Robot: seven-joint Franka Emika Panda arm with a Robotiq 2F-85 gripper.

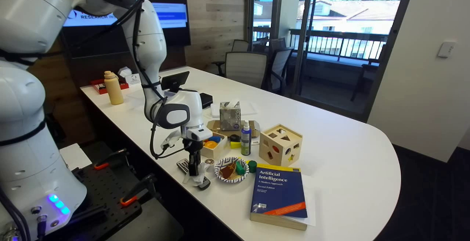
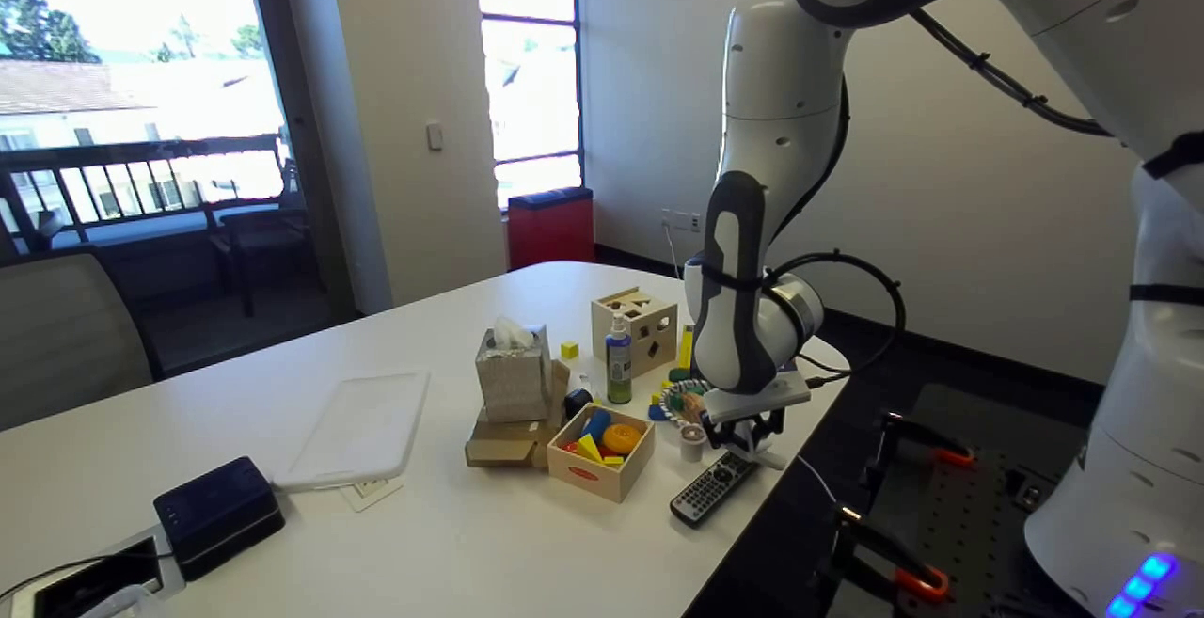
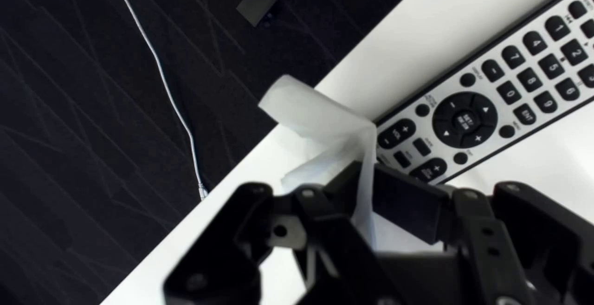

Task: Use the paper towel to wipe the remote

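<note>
Hand (image 3: 370,189) grips towel (image 3: 332,121) above remote (image 3: 492,98), contact unclear; remote on table (image 1: 341,160) near edge, left of bowl (image 1: 231,180) in exterior view; best wipe lengthwise, light pressure, only towel touching, no push toward edge

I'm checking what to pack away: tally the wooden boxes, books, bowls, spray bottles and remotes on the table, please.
Wooden boxes: 2
Books: 1
Bowls: 1
Spray bottles: 1
Remotes: 1
Total: 6

Daylight bleaches the window (image 2: 531,63) nearly white while soft shadow edges the remote (image 3: 492,89).
</note>
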